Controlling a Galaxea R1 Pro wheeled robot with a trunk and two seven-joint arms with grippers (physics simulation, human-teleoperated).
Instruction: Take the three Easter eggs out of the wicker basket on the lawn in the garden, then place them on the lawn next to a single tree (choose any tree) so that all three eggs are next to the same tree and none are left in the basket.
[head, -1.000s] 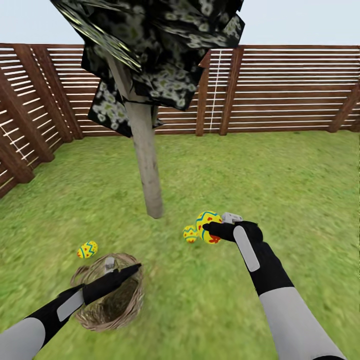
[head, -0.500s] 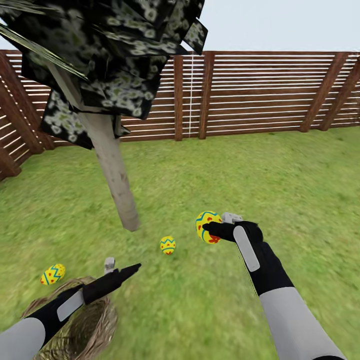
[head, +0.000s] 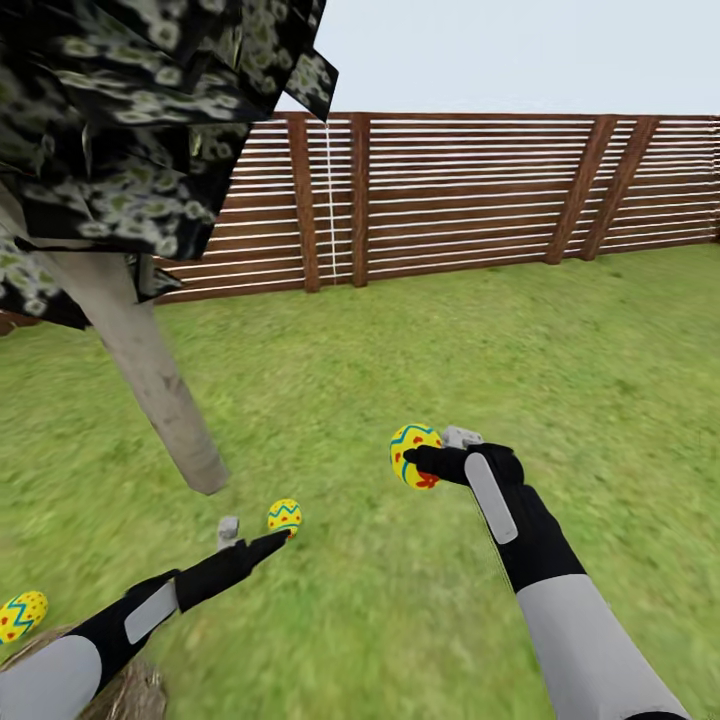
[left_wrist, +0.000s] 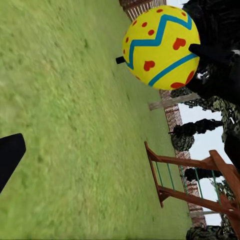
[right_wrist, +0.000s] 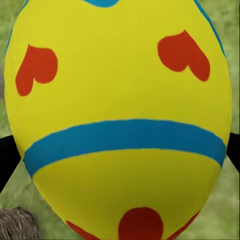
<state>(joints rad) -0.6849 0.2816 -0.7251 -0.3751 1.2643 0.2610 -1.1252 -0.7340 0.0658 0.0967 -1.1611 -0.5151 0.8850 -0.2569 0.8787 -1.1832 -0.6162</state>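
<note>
1. A yellow Easter egg painted with red hearts and blue zigzag bands (head: 414, 455) is gripped in the black right gripper (head: 424, 461), whose fingers are closed on its sides, and it is held in the air above the grass. In the right wrist view the same egg (right_wrist: 120, 120) sits right before the camera, with a dark finger (right_wrist: 7, 160) showing at its edge.
2. A second, smaller-looking yellow egg with a blue zigzag (head: 285, 516) lies on the green, patchy lawn (head: 400, 340), near the foot of the pale grey-beige tree trunk (head: 150, 380).
3. A third yellow egg with red dots (head: 22, 615) lies on the grass at the left edge of the head view, just beside the brown woven wicker basket (head: 125, 690), of which just a bit of the rim is in view at the bottom edge.
4. The black left gripper (head: 262, 545) hangs over the lawn with its tip just before the second egg in the head view; it holds nothing, and how far its fingers are parted cannot be told.
5. The trunk leans up into dark blocky leaves mottled green-white (head: 130, 110).
6. A brown horizontal-slat wooden fence (head: 480, 190) bounds the grass behind.
7. The left wrist view shows the held egg (left_wrist: 161, 47) and a red-brown wooden frame (left_wrist: 190, 175) beyond the grass.
</note>
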